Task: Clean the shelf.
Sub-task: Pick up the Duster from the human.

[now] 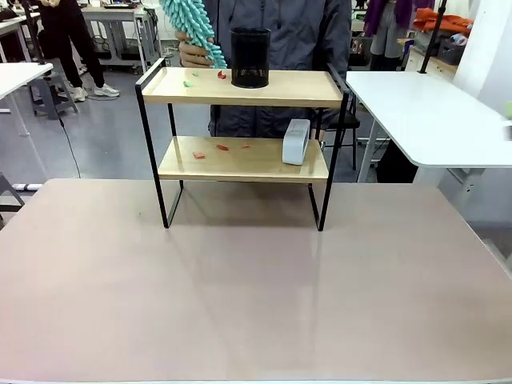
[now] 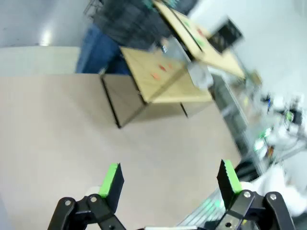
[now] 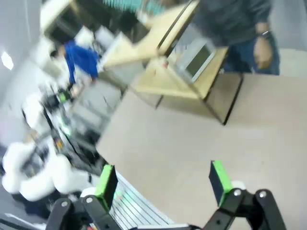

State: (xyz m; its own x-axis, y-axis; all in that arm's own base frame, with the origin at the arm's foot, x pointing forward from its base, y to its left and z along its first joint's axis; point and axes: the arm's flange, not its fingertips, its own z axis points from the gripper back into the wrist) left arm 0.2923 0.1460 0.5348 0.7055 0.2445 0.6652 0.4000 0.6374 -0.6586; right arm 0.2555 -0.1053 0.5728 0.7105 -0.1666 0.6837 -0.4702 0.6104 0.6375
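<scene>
Two light wooden boards in a thin black frame form the shelf (image 1: 240,165), strewn with red and green scraps (image 1: 222,147), while the left gripper (image 2: 169,176) and right gripper (image 3: 162,175) stand released, empty.

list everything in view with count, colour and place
shelf: 1, light wood and black frame, far middle of table
table: 1, beige, under the shelf
cup: 1, black mesh, top board
box: 1, white, lower board, right end
top scraps: about 3, green and red, left of cup
lower scraps: 3, red, left of box
duster: 1, teal, behind the shelf's top left
hand: 1, person's, holding the duster
left gripper: 1, black with green pads, open over table
right gripper: 1, black with green pads, open over table
</scene>
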